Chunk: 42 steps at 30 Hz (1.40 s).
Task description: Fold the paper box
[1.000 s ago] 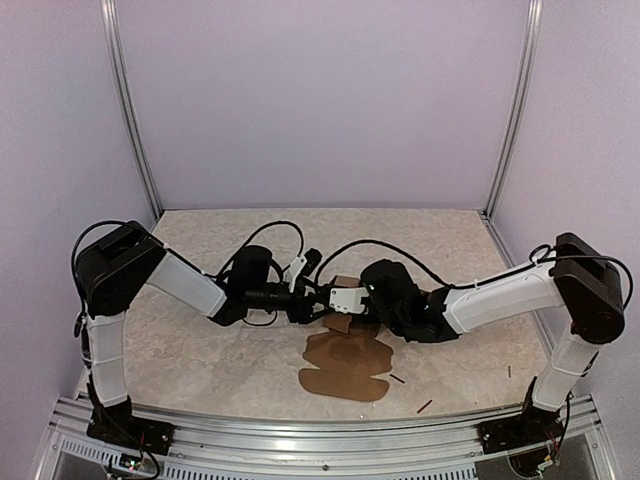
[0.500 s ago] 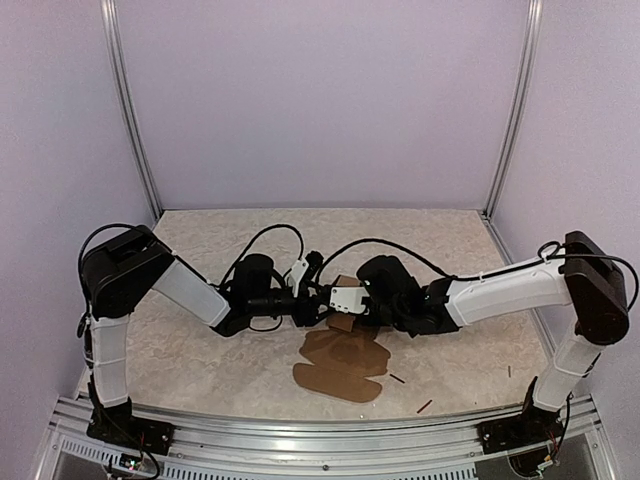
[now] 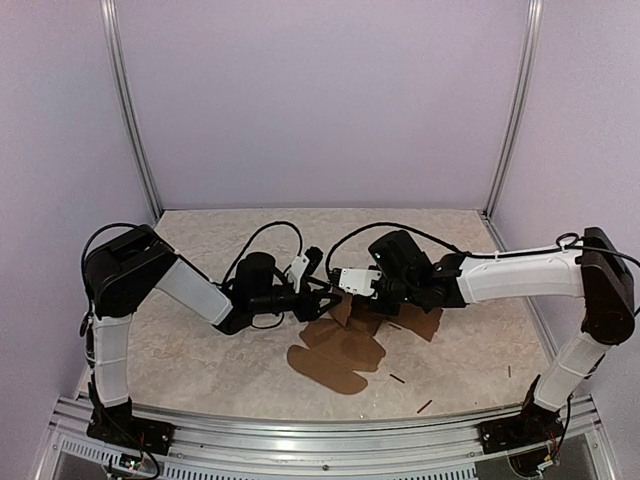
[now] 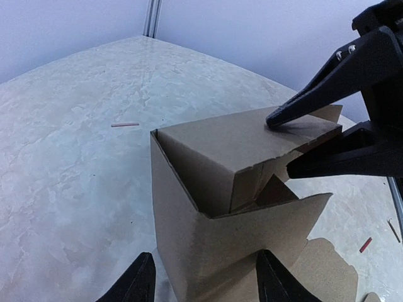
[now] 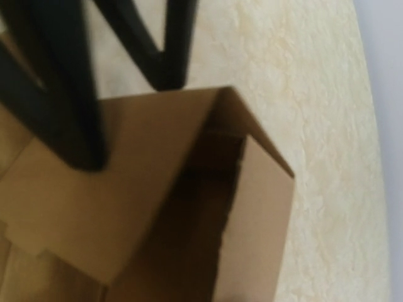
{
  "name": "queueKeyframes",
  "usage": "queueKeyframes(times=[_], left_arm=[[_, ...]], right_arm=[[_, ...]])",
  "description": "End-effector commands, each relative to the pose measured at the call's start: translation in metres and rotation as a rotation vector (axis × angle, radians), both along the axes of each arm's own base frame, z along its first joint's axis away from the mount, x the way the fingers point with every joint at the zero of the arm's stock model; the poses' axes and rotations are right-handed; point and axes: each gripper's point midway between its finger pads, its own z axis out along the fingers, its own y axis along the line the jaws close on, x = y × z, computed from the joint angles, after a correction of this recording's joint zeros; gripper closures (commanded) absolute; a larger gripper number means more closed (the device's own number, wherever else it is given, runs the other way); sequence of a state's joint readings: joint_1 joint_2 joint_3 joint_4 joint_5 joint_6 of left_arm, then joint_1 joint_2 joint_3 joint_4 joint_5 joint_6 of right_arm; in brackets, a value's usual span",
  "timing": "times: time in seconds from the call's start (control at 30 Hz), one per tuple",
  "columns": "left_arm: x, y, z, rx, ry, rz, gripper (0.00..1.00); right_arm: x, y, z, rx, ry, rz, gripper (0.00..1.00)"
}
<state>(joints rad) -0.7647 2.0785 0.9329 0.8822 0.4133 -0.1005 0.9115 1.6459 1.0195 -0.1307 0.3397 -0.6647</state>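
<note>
top view: the right arm has swung outward and now reaches in nearly straight from the right. the right claw (image 3: 340, 287) meets the left claw (image 3: 312, 298) over the raised part of the paper box (image 3: 335, 360), near the middle of the tabletop (image 3: 200, 350). the flat part of the sheet has slid a little to the left. a brown panel now shows under the right forearm, where none was visible a second ago.

left wrist view: the paper box (image 4: 208, 251) stands half formed, walls up, with its top flap (image 4: 233, 141) folded down across the opening. the left claw (image 4: 204, 280) is about half wide. the box's lower corner sits between its fingers, which appear to press both walls; judged a hold. the right claw (image 4: 280, 145) has just come apart from a tight pinch. its upper tip rests on the flap and its lower tip stands just off the flap's edge. a small stick (image 4: 124, 124) lies well apart.

right wrist view: blurred. the right claw (image 5: 129, 123) shows as dark fingers, parted, over the box (image 5: 157, 207).

finding: the flap fold looks made and is being let go. nothing tucks the flap in, so it may spring back. the left hold is what keeps the shape, and the panels lying flat are not yet folded.
</note>
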Motion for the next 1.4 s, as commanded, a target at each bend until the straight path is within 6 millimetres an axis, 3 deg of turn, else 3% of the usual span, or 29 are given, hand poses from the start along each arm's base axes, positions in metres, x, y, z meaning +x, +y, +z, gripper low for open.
queueKeyframes(times=[0.0,0.27,0.57,1.0,1.37], left_arm=[[0.010,-0.002,-0.008,0.018,-0.012,0.029,0.47],[0.018,-0.010,-0.012,0.055,-0.044,0.045,0.48],[0.024,-0.016,-0.018,0.066,-0.071,0.056,0.47],[0.037,-0.020,-0.022,0.027,-0.116,0.032,0.40],[0.034,-0.028,-0.010,-0.047,-0.103,-0.193,0.36]], right_arm=[[-0.001,0.001,0.003,0.067,0.095,-0.007,0.70],[0.002,0.002,0.000,0.089,0.127,-0.012,0.69],[-0.001,0.001,-0.020,0.054,0.166,-0.016,0.66],[0.009,-0.005,-0.011,0.043,0.124,-0.046,0.66],[0.022,-0.011,-0.007,0.094,0.177,-0.074,0.65]])
